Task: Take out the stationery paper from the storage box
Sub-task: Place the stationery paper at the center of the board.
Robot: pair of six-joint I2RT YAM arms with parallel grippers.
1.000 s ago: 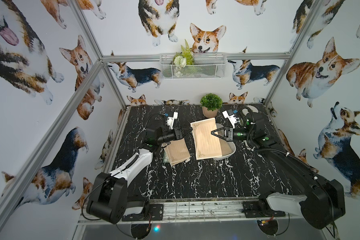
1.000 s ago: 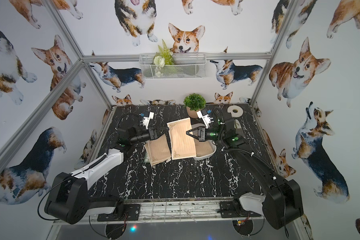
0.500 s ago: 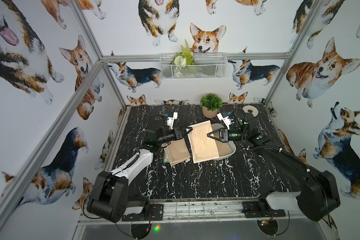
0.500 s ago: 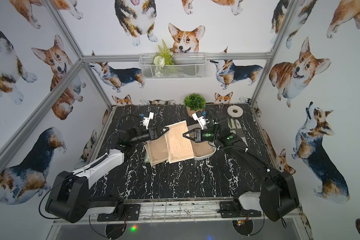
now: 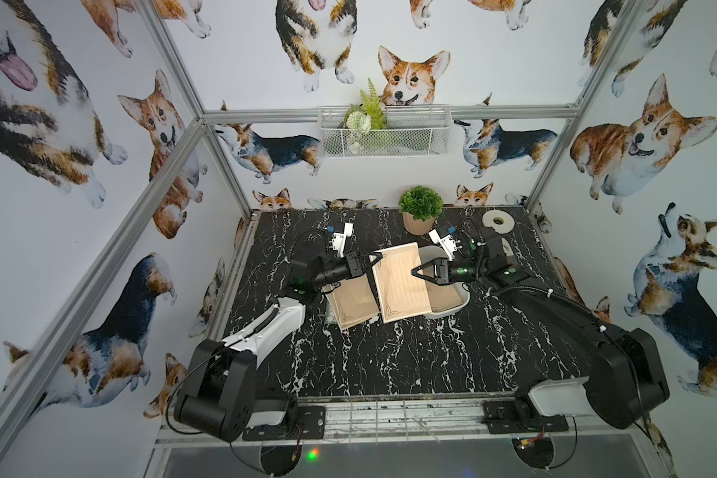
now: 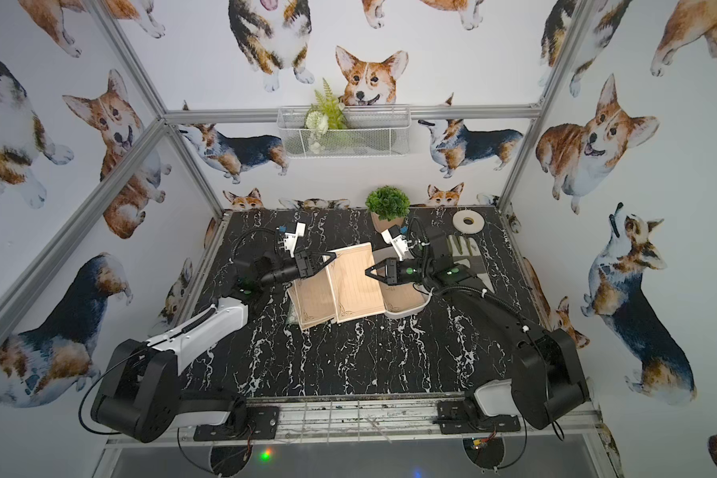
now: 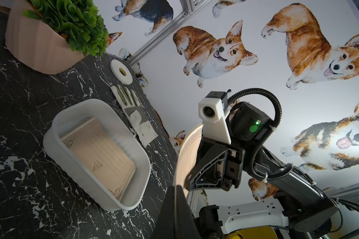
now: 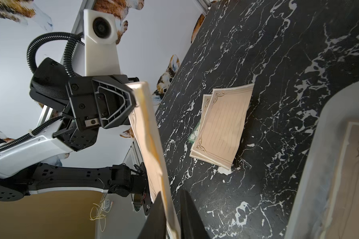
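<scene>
left gripper [image 5: 379, 258] is clamped on the far left corner of a thin tan ruled stationery sheet [image 5: 402, 285], held raised above the black marble-patterned table [image 5: 390, 356]. right gripper [image 5: 415, 273] stands slightly parted around the sheet's right edge. more tan sheets [image 7: 100, 157] lie inside the shallow white oblong plastic storage box [image 7: 81, 173] at right; a tan stack [image 5: 353, 304] lies on the table at left.

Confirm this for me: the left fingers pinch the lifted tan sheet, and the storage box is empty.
Wrong on the box. The storage box is not empty: tan sheets lie inside it, as the left wrist view shows. The rest stands: the left fingers pinch the lifted tan sheet.
</scene>
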